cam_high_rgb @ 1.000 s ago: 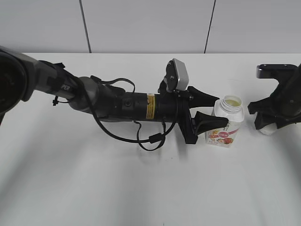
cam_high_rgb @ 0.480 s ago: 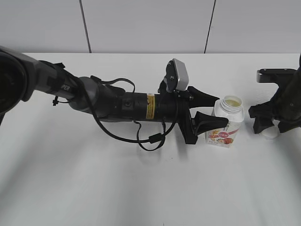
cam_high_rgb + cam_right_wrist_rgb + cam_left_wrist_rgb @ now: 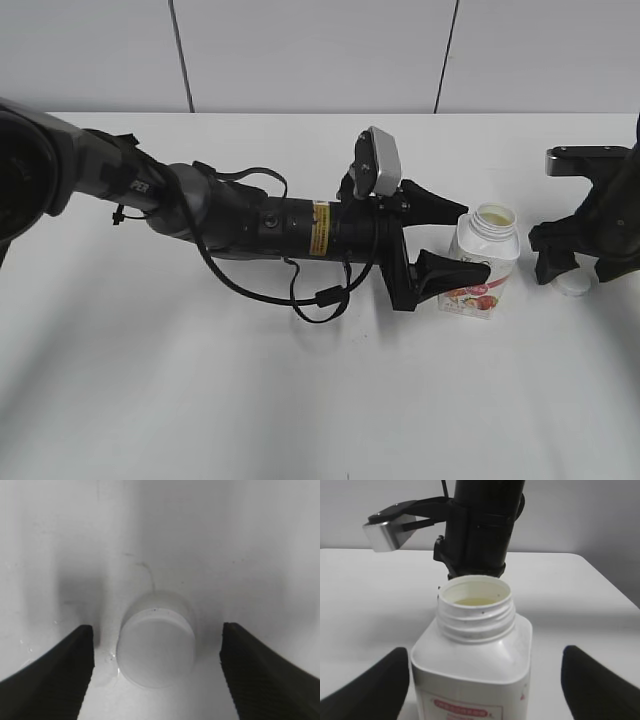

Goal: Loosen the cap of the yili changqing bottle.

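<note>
The yili changqing bottle (image 3: 482, 262) stands upright on the white table with its neck open, and pale liquid shows inside; it fills the left wrist view (image 3: 475, 655). My left gripper (image 3: 447, 237) is open, its black fingers either side of the bottle and apart from it (image 3: 485, 690). The cap (image 3: 574, 285) lies on the table to the bottle's right. My right gripper (image 3: 578, 262) is open just above the cap, fingers either side without touching (image 3: 157, 672). The cap shows between them in the right wrist view (image 3: 156, 642).
The white table (image 3: 300, 400) reaches a grey panelled wall at the back. The left arm's black body and loose cable (image 3: 300, 290) lie across the table's middle. The right arm (image 3: 480, 525) stands just behind the bottle in the left wrist view.
My left gripper's fingers have spread apart and let go of the bottle. My right gripper has opened, leaving the cap on the table.
</note>
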You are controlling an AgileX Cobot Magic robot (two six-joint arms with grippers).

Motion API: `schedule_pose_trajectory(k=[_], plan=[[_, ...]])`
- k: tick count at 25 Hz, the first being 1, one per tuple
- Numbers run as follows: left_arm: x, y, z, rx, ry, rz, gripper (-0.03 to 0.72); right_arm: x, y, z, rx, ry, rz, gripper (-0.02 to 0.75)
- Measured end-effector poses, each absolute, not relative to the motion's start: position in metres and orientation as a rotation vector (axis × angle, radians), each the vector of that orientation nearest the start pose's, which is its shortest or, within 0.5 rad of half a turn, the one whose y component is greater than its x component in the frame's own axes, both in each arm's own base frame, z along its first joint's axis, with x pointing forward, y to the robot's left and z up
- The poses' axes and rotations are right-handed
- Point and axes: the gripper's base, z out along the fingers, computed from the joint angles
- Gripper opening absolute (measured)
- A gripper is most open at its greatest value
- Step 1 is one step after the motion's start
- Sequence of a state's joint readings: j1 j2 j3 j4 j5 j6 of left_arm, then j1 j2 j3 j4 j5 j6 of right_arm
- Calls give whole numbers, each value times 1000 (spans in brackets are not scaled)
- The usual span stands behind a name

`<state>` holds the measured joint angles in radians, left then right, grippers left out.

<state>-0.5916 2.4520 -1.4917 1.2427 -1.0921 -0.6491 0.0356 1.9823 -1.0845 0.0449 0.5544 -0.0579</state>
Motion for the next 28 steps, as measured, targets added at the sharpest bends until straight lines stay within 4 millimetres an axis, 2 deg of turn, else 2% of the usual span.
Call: schedule_pose_trajectory(k=[7, 11, 15, 22, 28], plan=[[352, -316, 80, 1360, 1302, -1137, 587, 355, 15, 111, -85, 2934, 37, 599], [365, -295, 83, 1326, 1306, -1171, 587, 355, 15, 113, -86, 2933, 36, 597], [373, -271, 86, 1426, 1327, -1141, 587, 355, 15, 122, -85, 2909, 37, 596], [398, -231, 113, 1426, 1385, -1018, 587, 354, 15, 146, -84, 2845, 37, 595], [424, -196, 157, 1313, 1512, -749, 587, 351, 14, 178, -85, 2747, 34, 595]])
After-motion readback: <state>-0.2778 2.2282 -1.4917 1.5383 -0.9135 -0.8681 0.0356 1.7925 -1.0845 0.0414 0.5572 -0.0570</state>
